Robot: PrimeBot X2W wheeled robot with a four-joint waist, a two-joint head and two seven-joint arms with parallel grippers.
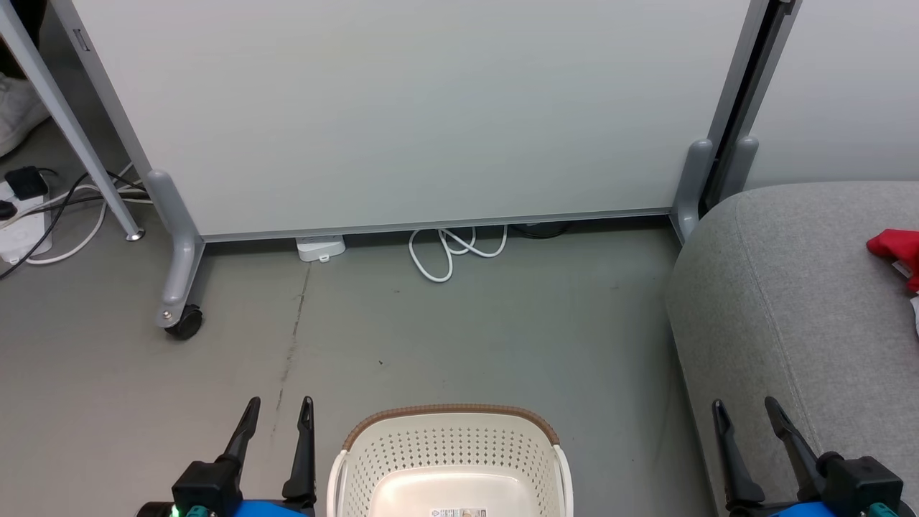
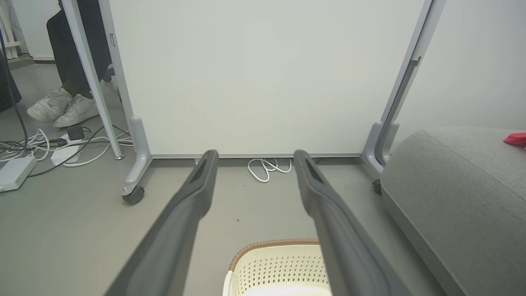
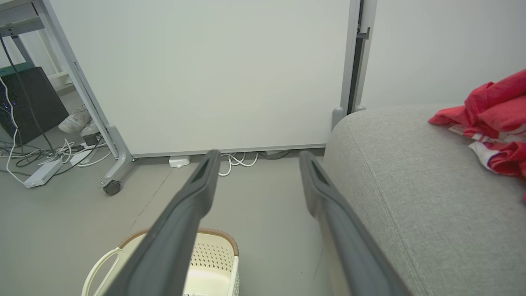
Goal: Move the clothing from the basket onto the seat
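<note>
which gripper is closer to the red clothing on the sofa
The right gripper, by the grey sofa holding the red clothing; the left gripper sits beyond the basket.

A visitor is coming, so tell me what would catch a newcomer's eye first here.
The red clothing stands out, heaped on the grey sofa at the right. The cream basket sits on the floor beside it, no clothes in its visible part. A big white wheeled panel stands behind.
</note>
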